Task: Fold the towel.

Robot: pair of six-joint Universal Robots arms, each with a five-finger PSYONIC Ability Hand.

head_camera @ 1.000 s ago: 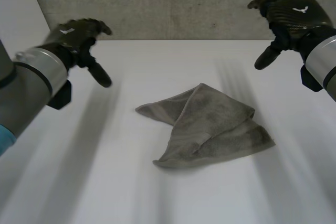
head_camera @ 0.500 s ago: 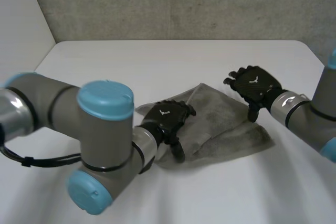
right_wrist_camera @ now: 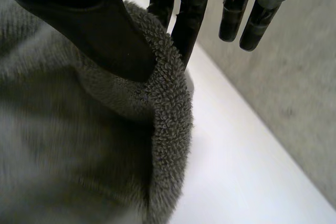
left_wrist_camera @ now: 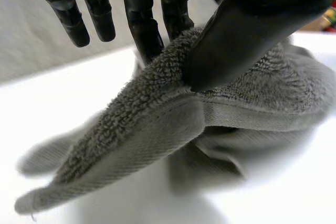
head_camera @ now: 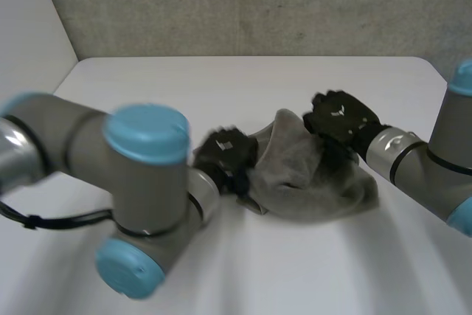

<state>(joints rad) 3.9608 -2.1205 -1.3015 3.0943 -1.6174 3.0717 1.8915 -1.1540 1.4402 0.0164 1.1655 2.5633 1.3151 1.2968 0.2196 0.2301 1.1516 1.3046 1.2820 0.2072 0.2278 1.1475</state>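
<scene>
**A:** Any brand or writing to read?

**B:** Only a small white mark on the back of each hand, too small to make out.

**A:** Where is the towel?

**B:** The grey towel [head_camera: 310, 178] lies bunched on the white tabletop [head_camera: 221, 79]. It sits about midway between the near and far edges, somewhat toward the right edge.

**A:** And the left hand?

**B:** The left hand [head_camera: 225, 156] is at the towel's left end, on the side facing the tabletop's left edge. In its wrist view the thumb [left_wrist_camera: 247, 30] presses the hemmed border against the fingers [left_wrist_camera: 143, 19] behind it. So the hand pinches the cloth, and that border is lifted off the tabletop. The other fingers of that hand hang straight, clear of the cloth.

**A:** The right hand?

**B:** The right hand [head_camera: 341, 119] is at the towel's far side, toward the right edge. Its wrist view shows a terry fold clamped between thumb and one finger, with the remaining fingers straight beyond the cloth.

**A:** And between the hands?

**B:** The towel humps up there, and its near side sags onto the tabletop.
</scene>
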